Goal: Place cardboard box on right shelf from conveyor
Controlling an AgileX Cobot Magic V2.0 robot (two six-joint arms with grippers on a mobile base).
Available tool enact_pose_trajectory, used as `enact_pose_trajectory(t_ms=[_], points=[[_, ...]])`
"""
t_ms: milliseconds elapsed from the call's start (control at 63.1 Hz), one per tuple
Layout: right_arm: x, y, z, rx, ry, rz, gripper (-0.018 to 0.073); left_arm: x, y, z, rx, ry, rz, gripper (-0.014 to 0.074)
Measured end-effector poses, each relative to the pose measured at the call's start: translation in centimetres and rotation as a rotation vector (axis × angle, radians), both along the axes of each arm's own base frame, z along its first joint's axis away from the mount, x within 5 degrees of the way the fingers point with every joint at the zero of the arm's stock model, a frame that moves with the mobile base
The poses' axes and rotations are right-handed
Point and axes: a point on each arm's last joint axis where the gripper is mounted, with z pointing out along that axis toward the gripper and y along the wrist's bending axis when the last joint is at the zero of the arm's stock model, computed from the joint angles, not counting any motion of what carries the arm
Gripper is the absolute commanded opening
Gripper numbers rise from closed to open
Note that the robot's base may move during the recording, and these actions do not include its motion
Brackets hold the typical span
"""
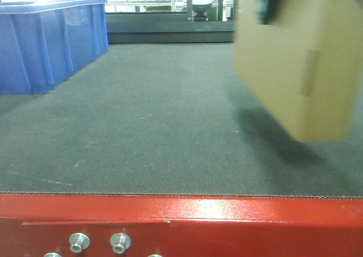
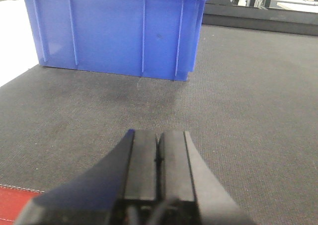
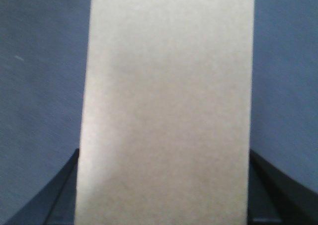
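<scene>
The tan cardboard box (image 1: pixel 306 64) hangs tilted above the right side of the dark grey conveyor (image 1: pixel 142 126), blurred, with its shadow on the belt below. My right gripper (image 3: pixel 166 185) is shut on the cardboard box (image 3: pixel 169 111), one dark finger showing at each broad side; part of that gripper (image 1: pixel 269 4) shows at the box's top. My left gripper (image 2: pixel 158 135) is shut on nothing, low over the belt (image 2: pixel 248 111) near its front edge. The right shelf is out of view.
A large blue plastic bin (image 1: pixel 45 41) stands on the belt at the back left, ahead of my left gripper (image 2: pixel 119 31). The red frame edge (image 1: pixel 198 223) with silver bolts (image 1: pixel 79 241) runs along the front. Racks and equipment stand beyond the belt's far end.
</scene>
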Motion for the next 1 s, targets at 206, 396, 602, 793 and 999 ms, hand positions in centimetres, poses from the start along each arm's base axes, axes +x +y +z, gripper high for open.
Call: enact_pose_trajectory(t_ms=[206, 396, 602, 793, 999], points=[[-6.4, -4.8, -0.3, -0.003, -0.054, -0.074, 0.0235, 0.0, 0.0, 0.0, 0.0, 0.0, 0.0, -0.0119], [-12.6, -6.6, 0.2, 0.024, -0.165, -0.083, 0.0235, 0.0, 0.0, 0.0, 0.0, 0.0, 0.0, -0.0119], [-18.1, -7.9, 0.7, 0.07, -0.316, -0.083, 0.0235, 0.0, 0.0, 0.0, 0.0, 0.0, 0.0, -0.0119], [-22.3, -8.9, 1.6, 0.114, -0.469, -0.085, 0.0235, 0.0, 0.0, 0.0, 0.0, 0.0, 0.0, -0.0119], [-25.2, -9.6, 2.2, 0.149, -0.591, -0.085, 0.0235, 0.0, 0.0, 0.0, 0.0, 0.0, 0.0, -0.0119]])
